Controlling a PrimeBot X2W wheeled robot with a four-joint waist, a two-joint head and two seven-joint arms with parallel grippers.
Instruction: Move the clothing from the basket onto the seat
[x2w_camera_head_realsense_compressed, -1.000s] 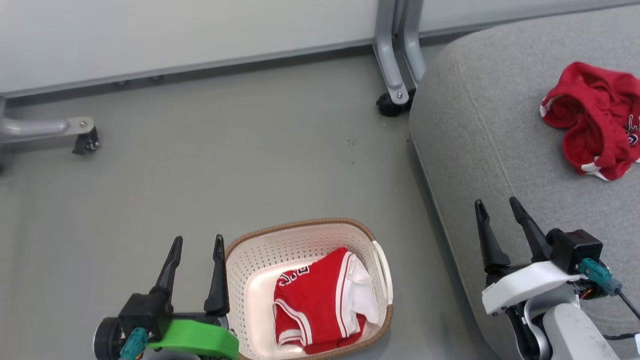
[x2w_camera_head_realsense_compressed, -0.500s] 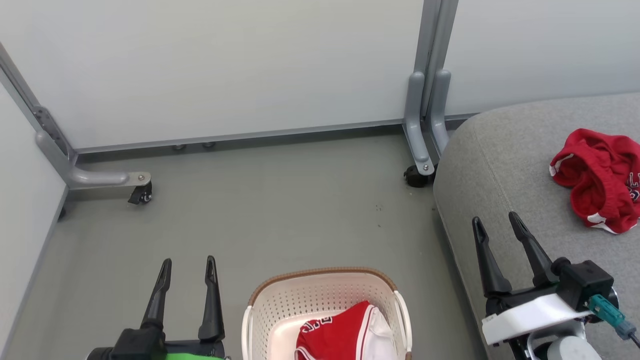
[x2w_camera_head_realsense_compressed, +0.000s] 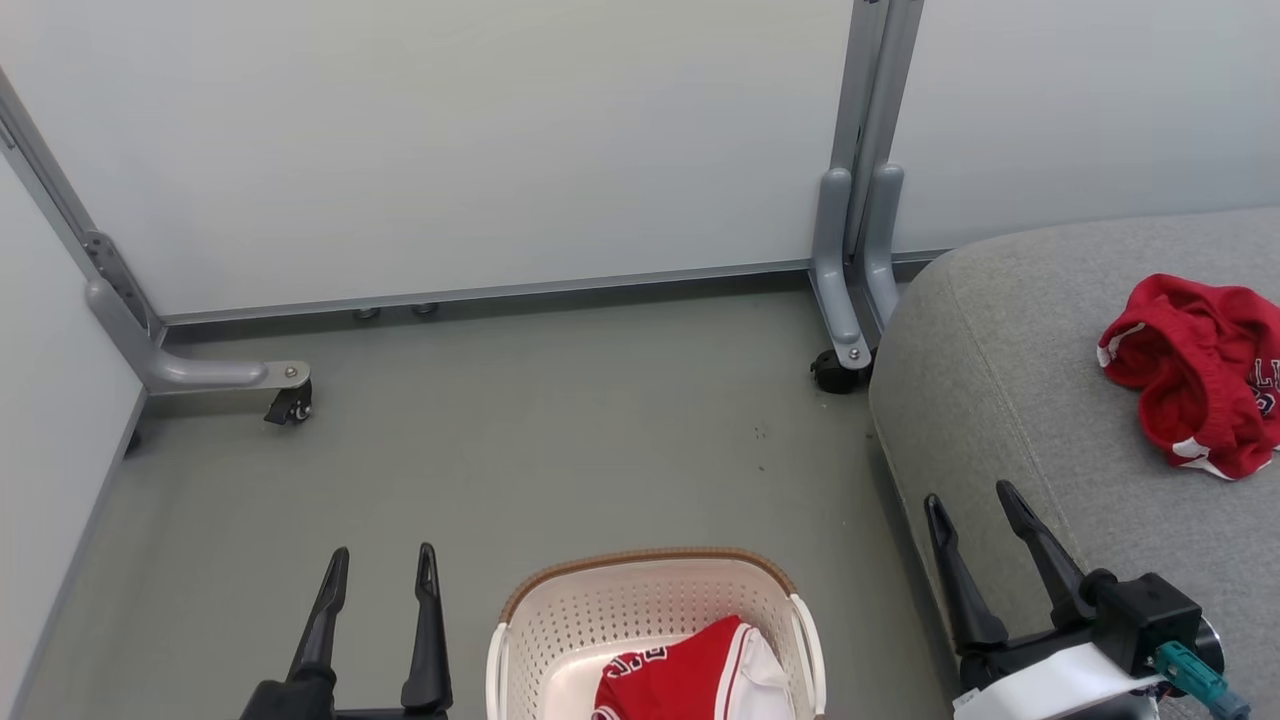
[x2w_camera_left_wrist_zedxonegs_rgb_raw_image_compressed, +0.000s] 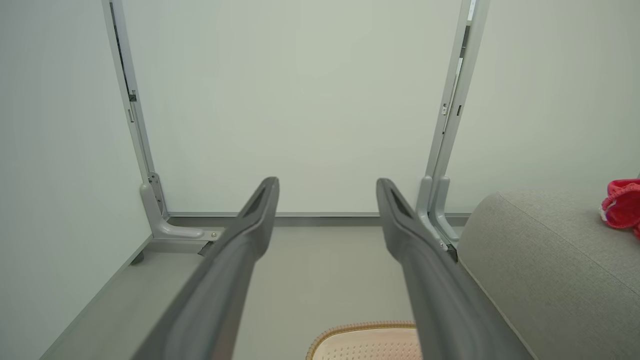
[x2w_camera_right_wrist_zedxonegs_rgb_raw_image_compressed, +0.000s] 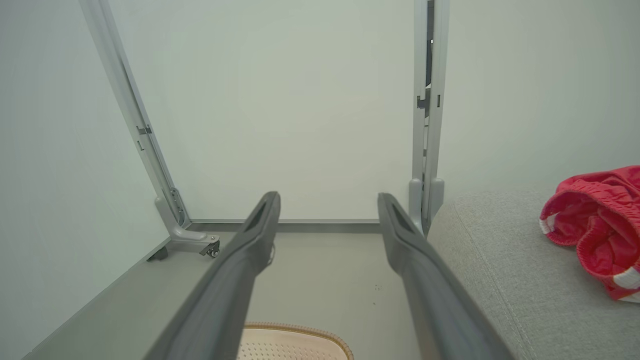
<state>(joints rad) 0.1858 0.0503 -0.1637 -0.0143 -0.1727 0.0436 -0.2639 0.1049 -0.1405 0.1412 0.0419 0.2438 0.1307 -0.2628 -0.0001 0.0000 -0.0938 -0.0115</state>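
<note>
One piece of the clothing, a red garment with white trim (x2w_camera_head_realsense_compressed: 1195, 372), lies crumpled on the large grey seat (x2w_camera_head_realsense_compressed: 1010, 400) at the right; it also appears as red cloth (x2w_camera_right_wrist_zedxonegs_rgb_raw_image_compressed: 595, 225) and a red edge (x2w_camera_left_wrist_zedxonegs_rgb_raw_image_compressed: 622, 202) in the wrist views. A second red and white garment (x2w_camera_head_realsense_compressed: 690, 675) sits in the cream basket (x2w_camera_head_realsense_compressed: 640, 600) at the bottom centre, partly cut off by the frame. My left gripper (x2w_camera_head_realsense_compressed: 383, 558) stands open and empty left of the basket. My right gripper (x2w_camera_head_realsense_compressed: 968, 495) is open and empty at the seat's near left edge.
The floor is grey, closed off by pale partition panels behind and to the left. A panel foot with a castor (x2w_camera_head_realsense_compressed: 285, 400) stands at the back left, another foot with a castor (x2w_camera_head_realsense_compressed: 835, 365) right against the seat's corner.
The head camera has tilted upward, so the basket and both grippers sit lower in the picture and more wall shows. Both grippers stay open; the garments lie where they were.
</note>
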